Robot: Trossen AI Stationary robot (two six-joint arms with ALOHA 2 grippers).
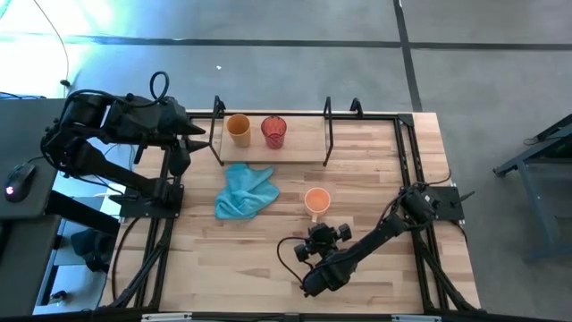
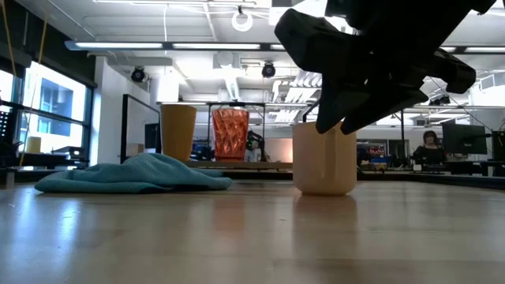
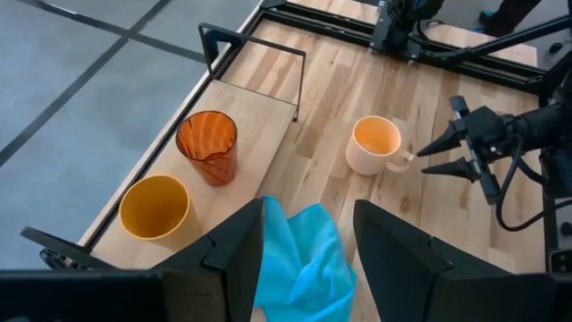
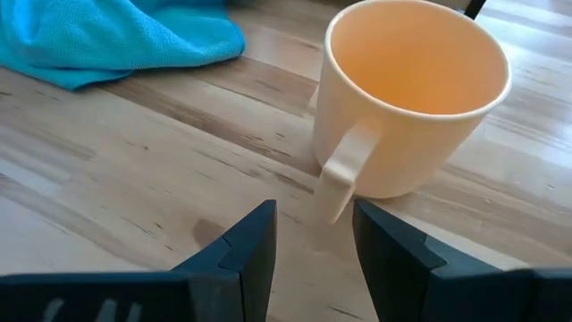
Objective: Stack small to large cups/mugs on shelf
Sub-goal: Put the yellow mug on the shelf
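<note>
High view: orange mug (image 1: 316,200) stands mid-table, near of the shelf (image 1: 273,134); left gripper (image 1: 198,131) waits, fingers parted. Right wrist view: right gripper (image 4: 313,234), spread and empty, faces the handle (image 4: 342,176). The mug looks light, rigid, smooth; gripping the handle seems safest.

The right gripper (image 2: 347,118) hides the orange mug's (image 2: 324,162) rim (low view).
</note>
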